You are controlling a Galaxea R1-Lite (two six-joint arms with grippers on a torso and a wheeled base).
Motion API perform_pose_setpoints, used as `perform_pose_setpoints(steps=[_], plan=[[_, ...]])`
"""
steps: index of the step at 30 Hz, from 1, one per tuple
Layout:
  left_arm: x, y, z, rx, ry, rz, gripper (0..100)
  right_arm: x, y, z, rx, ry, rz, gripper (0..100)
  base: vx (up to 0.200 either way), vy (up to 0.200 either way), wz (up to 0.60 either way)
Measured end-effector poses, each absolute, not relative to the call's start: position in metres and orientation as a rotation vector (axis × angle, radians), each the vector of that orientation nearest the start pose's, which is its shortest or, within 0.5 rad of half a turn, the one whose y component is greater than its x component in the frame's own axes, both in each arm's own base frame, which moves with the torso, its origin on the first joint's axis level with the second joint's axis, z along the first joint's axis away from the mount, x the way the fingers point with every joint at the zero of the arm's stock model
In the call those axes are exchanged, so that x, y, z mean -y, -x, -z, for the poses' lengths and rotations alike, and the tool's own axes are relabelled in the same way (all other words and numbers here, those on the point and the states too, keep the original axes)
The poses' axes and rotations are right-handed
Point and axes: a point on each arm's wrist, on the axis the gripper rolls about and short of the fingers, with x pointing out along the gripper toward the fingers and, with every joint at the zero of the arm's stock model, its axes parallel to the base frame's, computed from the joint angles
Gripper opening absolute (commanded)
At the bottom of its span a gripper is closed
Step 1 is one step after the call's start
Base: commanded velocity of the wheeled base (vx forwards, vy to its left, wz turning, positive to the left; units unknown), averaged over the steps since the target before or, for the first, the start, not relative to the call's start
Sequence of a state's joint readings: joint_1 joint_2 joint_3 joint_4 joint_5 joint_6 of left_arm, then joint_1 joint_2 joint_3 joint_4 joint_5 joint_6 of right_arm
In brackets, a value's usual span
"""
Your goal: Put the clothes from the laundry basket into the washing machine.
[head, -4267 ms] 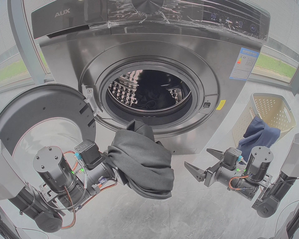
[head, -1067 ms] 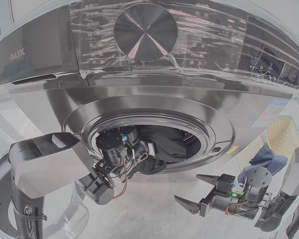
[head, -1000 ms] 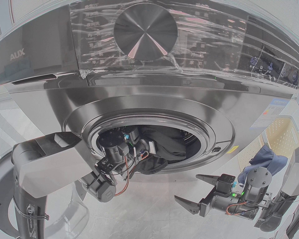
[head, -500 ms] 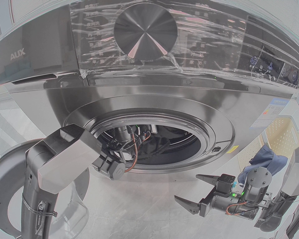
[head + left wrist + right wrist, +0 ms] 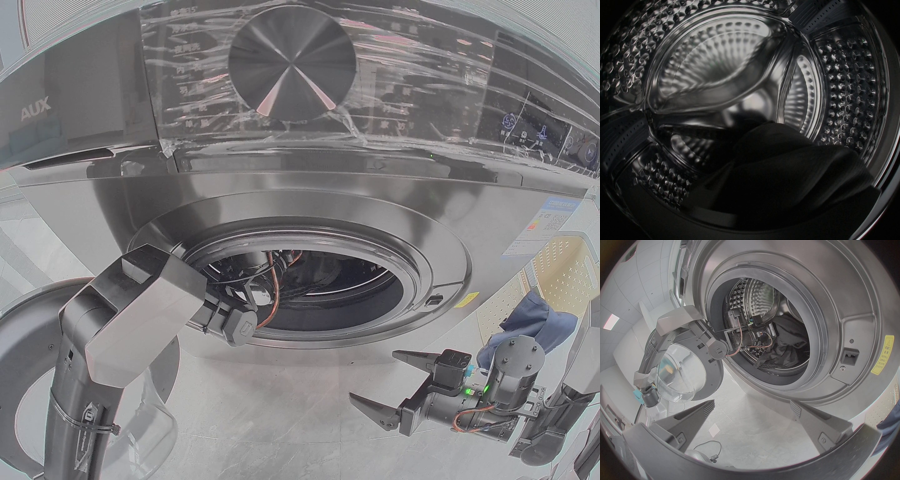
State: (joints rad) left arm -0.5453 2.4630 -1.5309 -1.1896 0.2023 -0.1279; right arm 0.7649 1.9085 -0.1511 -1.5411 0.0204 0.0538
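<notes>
Door (image 5: 25, 362), round glass-windowed, of dark grey front-loading washing machine (image 5: 350, 200) open at left. Left gripper (image 5: 771, 330) inside steel drum (image 5: 709, 62) by crumpled black garment (image 5: 787, 175); clenched or released, cannot tell. Right gripper (image 5: 373, 375) spread wide, empty, above grey floor (image 5: 281, 412). Dark blue garment (image 5: 531, 322) draped over beige perforated laundry basket (image 5: 562, 269)

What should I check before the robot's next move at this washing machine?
1. The washing machine door is open: ok.
2. The black garment lies inside the drum: ok.
3. The black garment is free of the left arm: cannot tell.
4. The left arm is clear of the drum: not ok, it reaches inside.
5. The right gripper is open and empty: ok.
6. The laundry basket is emptied: not ok, a blue garment hangs on it.
</notes>
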Motion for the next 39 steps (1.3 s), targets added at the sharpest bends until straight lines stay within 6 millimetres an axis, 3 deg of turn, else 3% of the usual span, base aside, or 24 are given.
perform_pose_setpoints(steps=[7, 14, 25, 26, 31, 39], plan=[[0.256, -0.418, -0.109, 0.112, 0.229, 0.366, 100, -0.168, -0.174, -0.075, -0.228, 0.03, -0.777, 100, 0.0, 0.0, 0.0], [0.25, -0.399, -0.083, -0.138, 0.162, 0.355, 100, -0.168, -0.174, -0.075, -0.229, 0.03, -0.776, 100, 0.0, 0.0, 0.0], [0.251, -0.392, -0.069, -0.187, 0.142, 0.361, 100, -0.168, -0.174, -0.074, -0.235, 0.032, -0.777, 100, 0.0, 0.0, 0.0], [0.251, -0.393, -0.066, -0.191, 0.139, 0.36, 0, -0.168, -0.174, -0.073, -0.235, 0.032, -0.777, 100, 0.0, 0.0, 0.0], [0.25, -0.399, -0.059, -0.201, 0.133, 0.35, 0, -0.168, -0.174, -0.073, -0.235, 0.031, -0.776, 100, 0.0, 0.0, 0.0], [0.256, -0.418, -0.066, -0.136, 0.169, 0.325, 0, -0.169, -0.175, -0.073, -0.237, 0.032, -0.777, 100, 0.0, 0.0, 0.0]])
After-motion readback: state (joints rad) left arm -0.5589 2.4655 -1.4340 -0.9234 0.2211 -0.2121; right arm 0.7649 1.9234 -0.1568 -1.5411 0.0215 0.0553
